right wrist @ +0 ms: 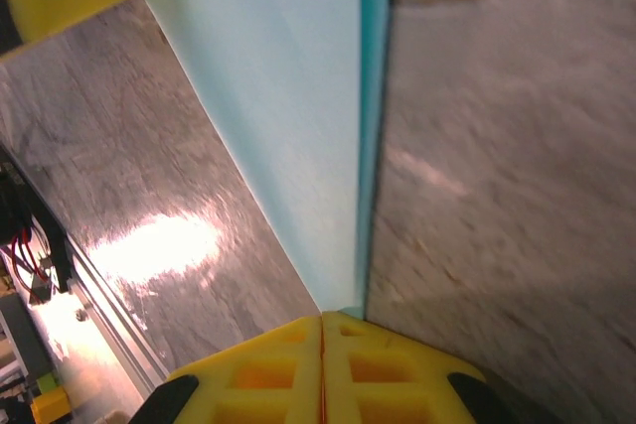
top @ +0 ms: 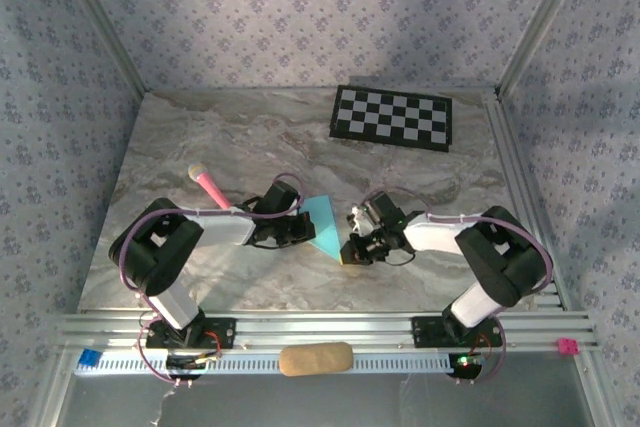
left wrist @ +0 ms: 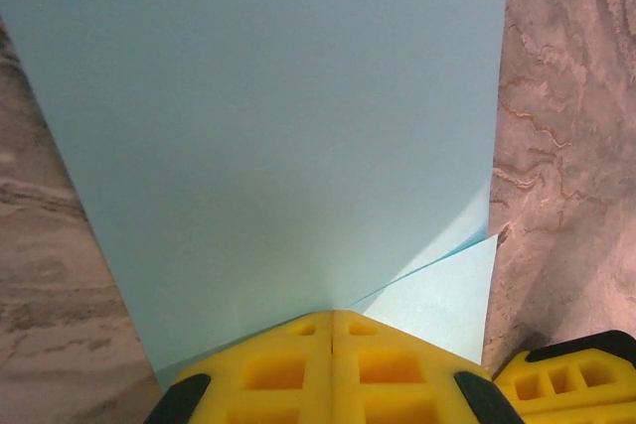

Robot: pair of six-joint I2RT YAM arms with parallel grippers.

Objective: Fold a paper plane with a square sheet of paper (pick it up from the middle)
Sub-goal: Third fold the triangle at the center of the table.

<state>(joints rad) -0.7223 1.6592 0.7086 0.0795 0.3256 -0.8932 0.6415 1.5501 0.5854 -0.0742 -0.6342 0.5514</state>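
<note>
The paper (top: 322, 219), a two-layer triangle, sits mid-surface (top: 250, 137) between the arms. The left pincer (left wrist: 333, 323) is clamped on one edge and the right pincer (right wrist: 322, 325) is pinched on the lower corner. It looks light, limp and easily creased, so edge grips suit it. A pink marker (top: 208, 185) lies near the left arm, and the checkerboard (top: 392, 117) is well apart.

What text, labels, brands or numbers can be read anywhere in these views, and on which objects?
No readable text in any view.
Light blue paper: blank on the faces shown.
Checkerboard mat: black and white squares, no lettering.
Pink marker pen: too small to show any print.
Blue block and pink block at the near edge: too small to tell.
</note>
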